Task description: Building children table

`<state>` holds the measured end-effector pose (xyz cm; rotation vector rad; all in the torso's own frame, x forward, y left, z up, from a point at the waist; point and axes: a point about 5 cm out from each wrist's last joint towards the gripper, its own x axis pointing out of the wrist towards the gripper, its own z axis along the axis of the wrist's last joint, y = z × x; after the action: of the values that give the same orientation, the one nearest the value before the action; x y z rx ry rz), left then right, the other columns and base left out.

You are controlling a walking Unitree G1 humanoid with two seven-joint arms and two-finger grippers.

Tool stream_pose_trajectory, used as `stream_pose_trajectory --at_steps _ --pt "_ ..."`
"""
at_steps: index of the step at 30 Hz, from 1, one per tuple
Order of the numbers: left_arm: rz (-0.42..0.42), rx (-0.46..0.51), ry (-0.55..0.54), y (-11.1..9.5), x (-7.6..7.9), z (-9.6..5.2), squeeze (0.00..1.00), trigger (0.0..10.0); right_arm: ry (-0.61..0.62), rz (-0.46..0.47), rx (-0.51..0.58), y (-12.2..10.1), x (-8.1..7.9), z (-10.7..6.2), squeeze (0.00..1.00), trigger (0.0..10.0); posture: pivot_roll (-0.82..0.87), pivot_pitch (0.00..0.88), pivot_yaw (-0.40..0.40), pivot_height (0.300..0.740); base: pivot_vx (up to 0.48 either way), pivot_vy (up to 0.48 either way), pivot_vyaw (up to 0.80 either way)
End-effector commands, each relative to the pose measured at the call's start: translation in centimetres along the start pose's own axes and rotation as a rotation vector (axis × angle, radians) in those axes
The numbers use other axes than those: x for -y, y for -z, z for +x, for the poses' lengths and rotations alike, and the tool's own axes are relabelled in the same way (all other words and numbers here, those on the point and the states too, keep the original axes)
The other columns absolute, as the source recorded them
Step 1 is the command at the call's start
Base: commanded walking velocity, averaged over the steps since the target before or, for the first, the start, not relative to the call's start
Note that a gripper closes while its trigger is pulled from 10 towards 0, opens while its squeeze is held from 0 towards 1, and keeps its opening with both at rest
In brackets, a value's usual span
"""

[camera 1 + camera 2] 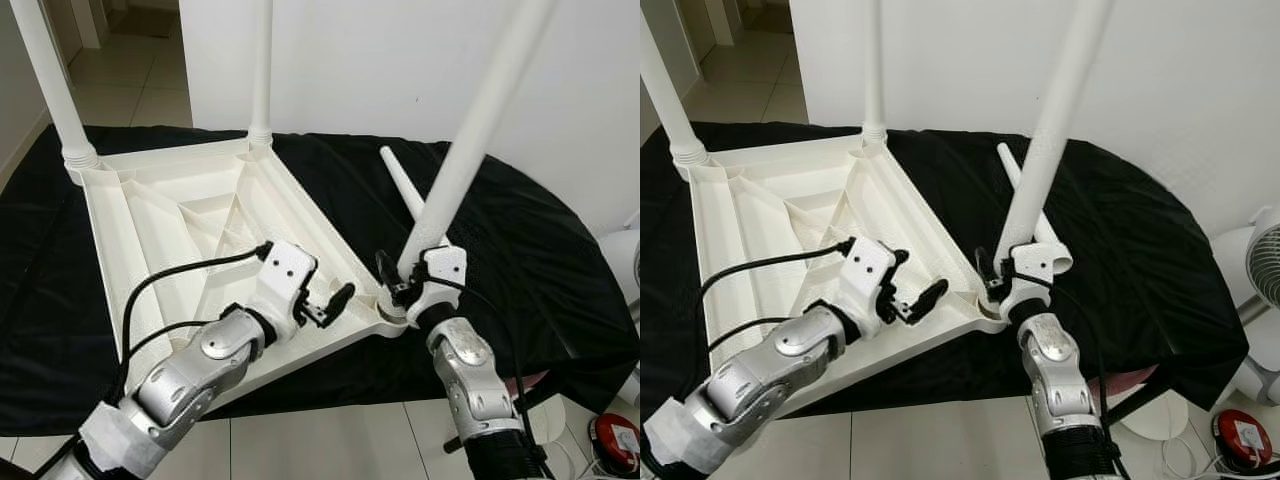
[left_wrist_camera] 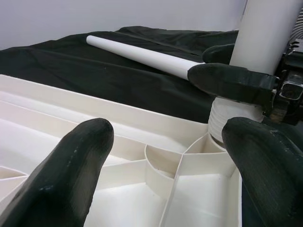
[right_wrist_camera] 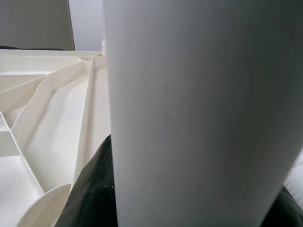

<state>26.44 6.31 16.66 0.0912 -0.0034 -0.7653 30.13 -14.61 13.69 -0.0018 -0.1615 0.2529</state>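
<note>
Table leg [image 1: 470, 150] in R gripper [image 1: 402, 280].

A white plastic table [image 1: 790, 215] lies upside down on a black cloth [image 1: 1120, 250], with two legs [image 1: 872, 70] standing upright at its far corners. The right gripper [image 1: 1002, 283] is closed around the base of a third leg [image 1: 1055, 110] at the near corner socket, and a loose leg [image 1: 1025, 205] lies on the cloth just behind. The left gripper [image 1: 915, 295] hovers with fingers apart over the table's near edge, beside that corner.
</note>
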Motion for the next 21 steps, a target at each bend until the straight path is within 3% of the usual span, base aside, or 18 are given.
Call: stream_pose_trajectory --at_steps 1,9,21 --pt "0.005 0.014 0.348 -0.2 1.8 -0.4 0.00 10.0 0.002 0.009 -0.058 1.5 0.3 -0.9 0.00 10.0 0.01 0.000 -0.095 0.740 0.000 0.000 0.00" --pt "0.014 0.019 0.334 -0.4 1.6 -0.2 0.00 10.0 -0.121 -0.052 -0.109 3.1 -0.8 -1.7 0.00 10.0 0.01 0.000 -0.094 0.740 0.000 0.000 0.00" --pt "0.025 0.019 0.334 -0.7 1.3 -0.3 0.00 10.0 -0.241 -0.098 -0.146 4.1 -0.5 -2.8 0.00 10.0 0.00 0.000 -0.062 0.740 0.000 0.000 0.00"
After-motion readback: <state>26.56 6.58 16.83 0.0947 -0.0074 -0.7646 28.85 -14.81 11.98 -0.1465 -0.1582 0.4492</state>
